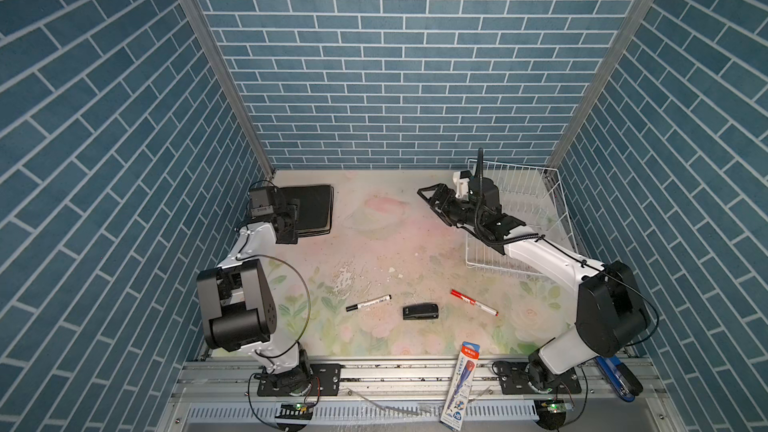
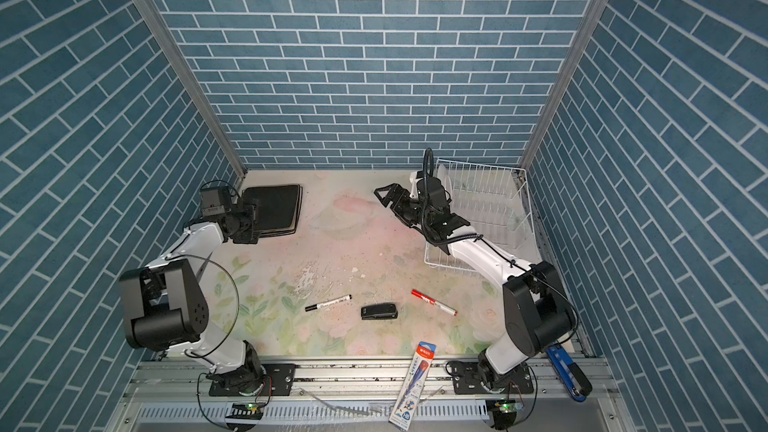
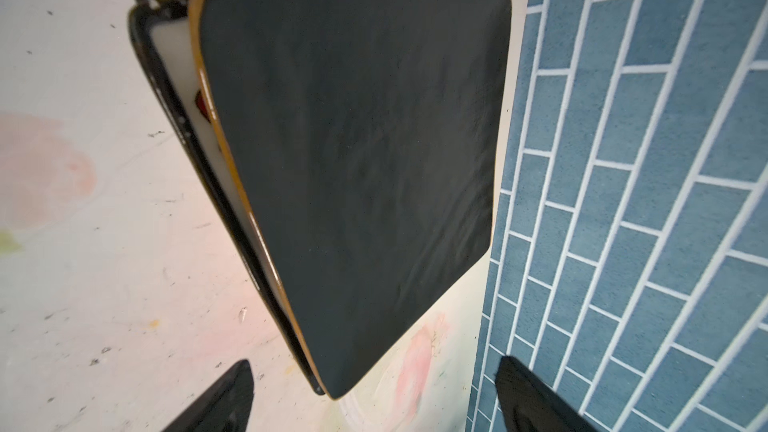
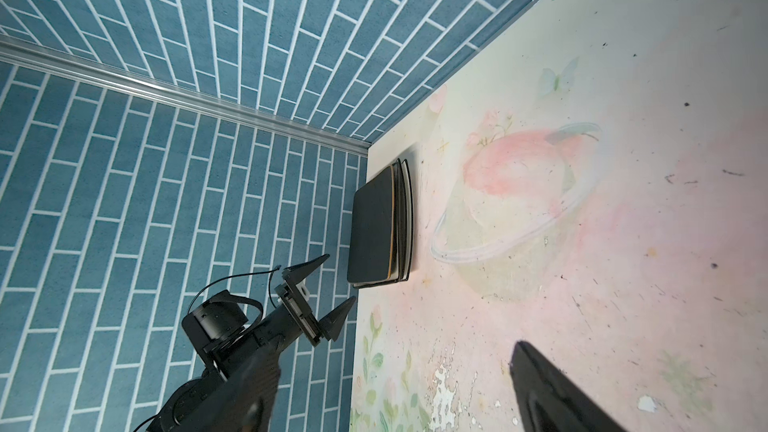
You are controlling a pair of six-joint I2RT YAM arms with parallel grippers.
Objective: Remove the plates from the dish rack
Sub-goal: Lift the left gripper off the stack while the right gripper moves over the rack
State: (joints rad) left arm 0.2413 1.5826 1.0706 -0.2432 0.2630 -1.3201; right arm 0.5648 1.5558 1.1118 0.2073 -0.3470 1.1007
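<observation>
The bench (image 1: 395,243) carries the white wire dish rack (image 1: 528,184) at its far right corner. The right arm lies across the rack's near left part, and most of the slots that show look bare. In a top view a pale curved shape (image 2: 443,174) stands at the rack's far left end. It may be a last round plate, but the arm hides too much to be sure.

The stack of plates (image 1: 316,207) lies flat at the far left corner. A matte black square plate (image 3: 353,160) is on top, with a white black-rimmed plate (image 3: 174,47) peeking out beneath it.

The left gripper (image 4: 340,278) hovers just beside the stack's near edge, spread wide and holding nothing. The right gripper (image 1: 432,205) points from the rack's left side toward the middle of the bench, also wide open and empty.

The unloading looks nearly finished. If a plate is left, the right arm should turn back to the rack and take its rim squarely from above. It should lift straight up clear of the tines before swinging out.

The black marker (image 1: 369,303), stapler (image 1: 420,311) and red marker (image 1: 473,308) lie near the front edge, well away from any carry path.
</observation>
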